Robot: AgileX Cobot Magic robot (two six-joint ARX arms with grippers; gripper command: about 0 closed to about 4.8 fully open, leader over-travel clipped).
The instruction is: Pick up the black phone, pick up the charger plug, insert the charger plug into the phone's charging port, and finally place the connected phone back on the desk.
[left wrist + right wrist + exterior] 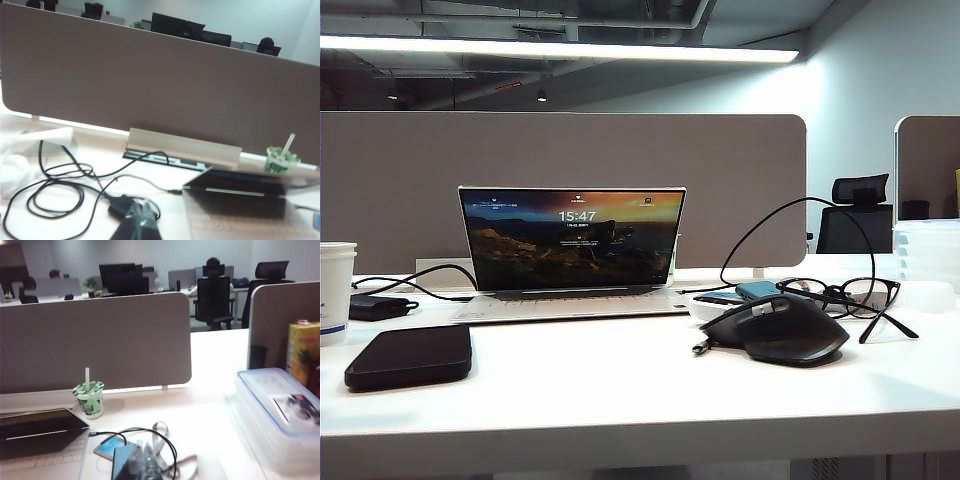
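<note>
Exterior view is lit from above by a long ceiling strip light (560, 48), blown out to white, with the white desk (620, 390) bright and soft dark shadows under the black phone (410, 357) and mouse (775, 328); the laptop screen (570, 238) glows and reads sharp. Both wrist views are softer and hazier overall, washed-out whites on the desk, and the dark shapes at the near edge of each are badly blurred, too out of focus to read. Partition panel (160, 85) is evenly lit, no glare.
</note>
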